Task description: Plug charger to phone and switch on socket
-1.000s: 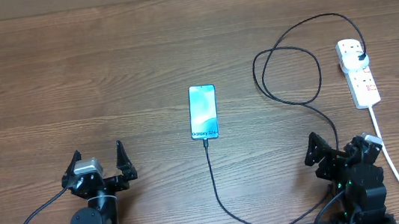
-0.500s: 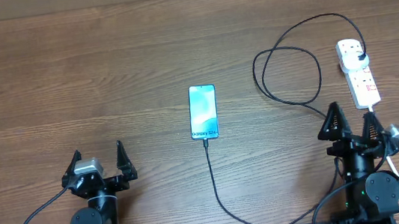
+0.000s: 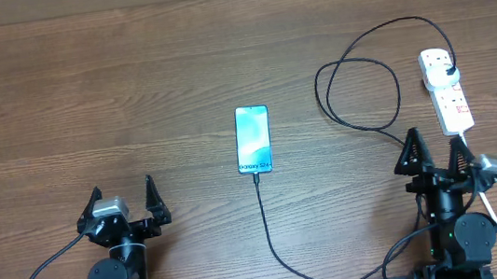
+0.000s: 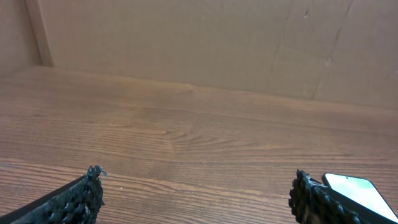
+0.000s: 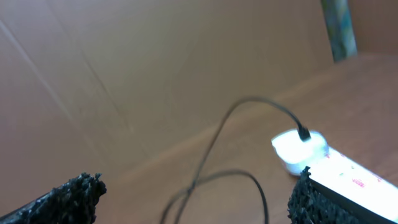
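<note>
The phone (image 3: 253,140) lies screen-up on the worktop (image 3: 83,83), the thin black charger (image 3: 263,213) meeting its near end. Far right of the phone sits the white socket (image 3: 447,91). Left fingers (image 3: 151,194) and right fingers (image 3: 413,150) gape wide, empty. The limp, light cable probably needs gripping at its stiff connector.

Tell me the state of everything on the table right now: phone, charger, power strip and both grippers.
phone: lying flat, screen lit.
charger: plug in the power strip's far outlet, tip meets the phone's near end.
power strip: switch position too small to tell.
left gripper: jaws open, empty.
right gripper: jaws open, empty.
</note>
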You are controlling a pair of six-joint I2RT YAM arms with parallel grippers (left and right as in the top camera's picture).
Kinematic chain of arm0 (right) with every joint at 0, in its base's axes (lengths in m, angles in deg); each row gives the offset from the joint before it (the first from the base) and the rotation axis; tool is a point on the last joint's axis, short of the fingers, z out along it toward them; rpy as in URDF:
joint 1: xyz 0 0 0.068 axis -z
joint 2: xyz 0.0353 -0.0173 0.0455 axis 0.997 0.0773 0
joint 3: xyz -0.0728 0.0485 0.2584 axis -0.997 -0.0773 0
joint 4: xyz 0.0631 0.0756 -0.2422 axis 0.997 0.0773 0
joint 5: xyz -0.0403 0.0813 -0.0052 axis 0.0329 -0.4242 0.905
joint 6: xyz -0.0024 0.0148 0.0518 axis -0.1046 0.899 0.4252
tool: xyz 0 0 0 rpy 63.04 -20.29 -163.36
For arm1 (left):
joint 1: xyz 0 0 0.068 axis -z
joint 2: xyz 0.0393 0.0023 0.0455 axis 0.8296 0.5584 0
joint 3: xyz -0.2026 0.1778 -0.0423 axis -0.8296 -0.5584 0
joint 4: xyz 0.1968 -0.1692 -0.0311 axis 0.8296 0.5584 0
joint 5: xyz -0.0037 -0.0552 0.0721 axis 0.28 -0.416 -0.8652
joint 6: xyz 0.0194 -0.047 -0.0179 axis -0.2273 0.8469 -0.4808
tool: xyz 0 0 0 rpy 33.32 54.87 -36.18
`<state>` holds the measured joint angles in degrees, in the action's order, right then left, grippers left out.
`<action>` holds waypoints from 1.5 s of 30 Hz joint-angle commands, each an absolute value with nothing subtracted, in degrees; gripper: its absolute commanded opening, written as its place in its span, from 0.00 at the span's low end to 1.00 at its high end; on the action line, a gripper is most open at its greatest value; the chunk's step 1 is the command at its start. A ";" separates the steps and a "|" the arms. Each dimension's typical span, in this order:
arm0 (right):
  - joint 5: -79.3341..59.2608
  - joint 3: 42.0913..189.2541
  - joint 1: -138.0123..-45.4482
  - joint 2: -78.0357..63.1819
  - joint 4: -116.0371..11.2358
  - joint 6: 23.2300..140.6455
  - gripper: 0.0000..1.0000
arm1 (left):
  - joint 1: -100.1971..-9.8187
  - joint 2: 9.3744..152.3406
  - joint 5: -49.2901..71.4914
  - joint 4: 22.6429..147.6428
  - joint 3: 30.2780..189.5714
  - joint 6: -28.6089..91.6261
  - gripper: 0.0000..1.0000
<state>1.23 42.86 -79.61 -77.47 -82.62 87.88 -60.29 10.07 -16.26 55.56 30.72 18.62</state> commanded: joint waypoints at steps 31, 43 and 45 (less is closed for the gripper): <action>-0.67 42.22 -79.33 -77.99 -80.52 76.71 1.00 | -60.22 9.53 -15.83 55.38 30.37 17.53 1.00; -2.75 42.22 -79.33 -77.99 -80.37 65.61 1.00 | -60.22 9.53 -15.83 55.38 30.37 17.53 0.99; -2.75 42.22 -79.33 -77.99 -80.34 65.17 1.00 | -60.22 9.53 -15.85 55.38 30.37 17.53 1.00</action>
